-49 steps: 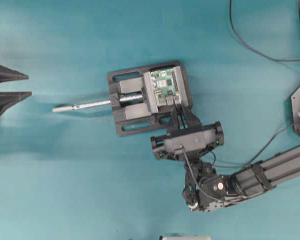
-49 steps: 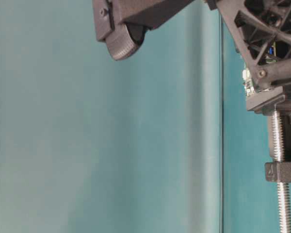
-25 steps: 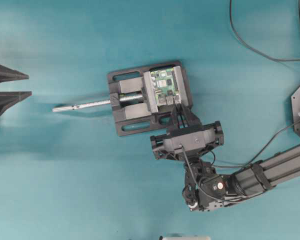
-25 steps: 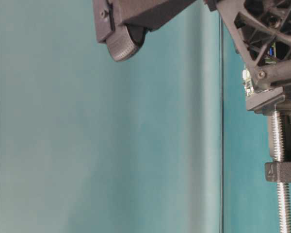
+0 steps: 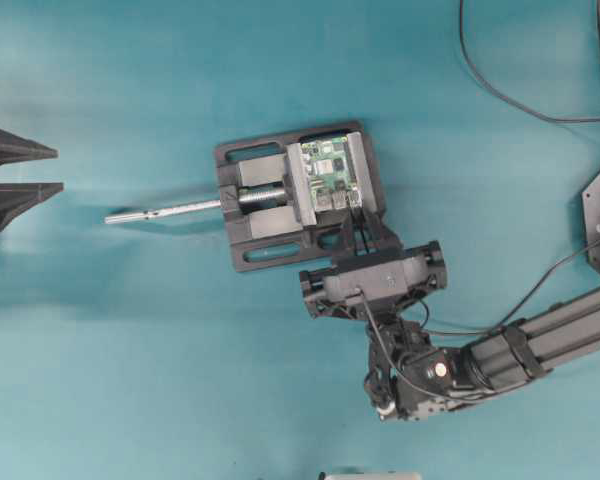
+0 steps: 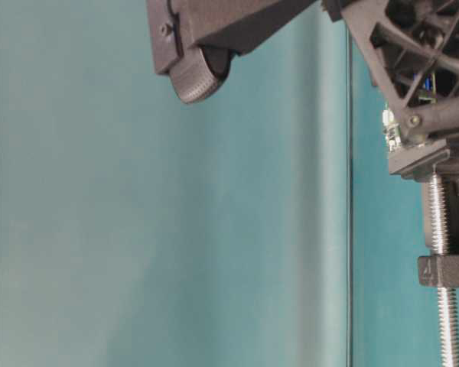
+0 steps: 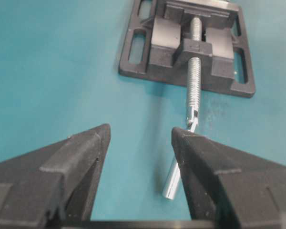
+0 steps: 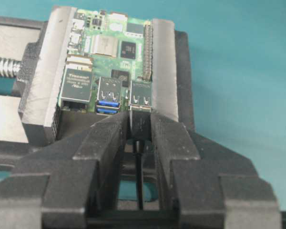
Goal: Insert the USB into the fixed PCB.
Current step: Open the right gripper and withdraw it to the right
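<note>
Though between tips of right claw [image 8: 140, 118], grip unclear: dark USB [image 8: 140, 126] at green PCB [image 8: 109, 45].

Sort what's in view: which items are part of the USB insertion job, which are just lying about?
In the job:
- USB, between the right tool fingers at a port
- fixed PCB
- vise clamping the board

Lying about:
- left tool, open, away from the board
- loose black cable at the table's far right
</note>
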